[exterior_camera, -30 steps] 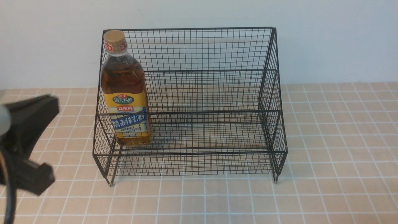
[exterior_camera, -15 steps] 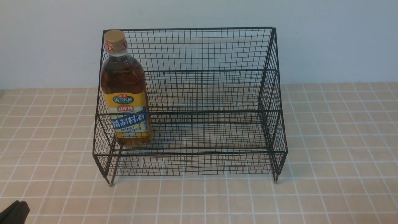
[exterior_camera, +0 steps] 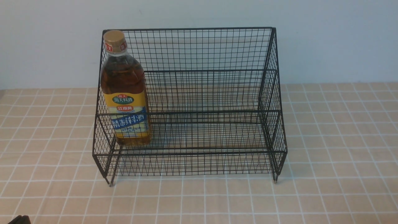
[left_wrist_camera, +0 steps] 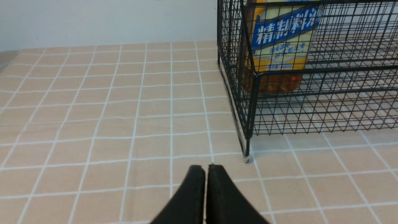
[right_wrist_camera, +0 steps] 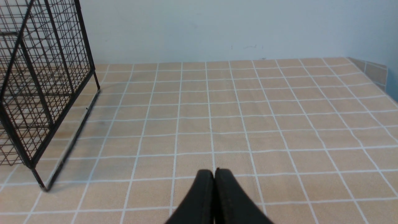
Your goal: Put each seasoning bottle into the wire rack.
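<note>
The seasoning bottle [exterior_camera: 126, 93], amber liquid, gold cap, yellow and blue label, stands upright at the left end of the wire rack [exterior_camera: 202, 49], on its lower tier. In the left wrist view the bottle's lower label [left_wrist_camera: 281, 40] shows behind the rack's front corner [left_wrist_camera: 253, 93]. My left gripper [left_wrist_camera: 205, 169] is shut and empty, low over the tiles in front of the rack's left leg; only a dark tip shows at the front view's bottom left corner [exterior_camera: 19, 219]. My right gripper [right_wrist_camera: 214, 173] is shut and empty, to the right of the rack [right_wrist_camera: 40, 93].
The rack stands on a beige tiled tabletop [exterior_camera: 326, 186] against a pale wall [exterior_camera: 326, 40]. The rack's left front leg [left_wrist_camera: 247, 152] is close ahead of my left gripper. The table's far right edge [right_wrist_camera: 373, 71] shows in the right wrist view.
My left gripper, open and raised at the left edge a second ago, has dropped back out of the front view and now shows shut. Bottle and rack have not moved.
</note>
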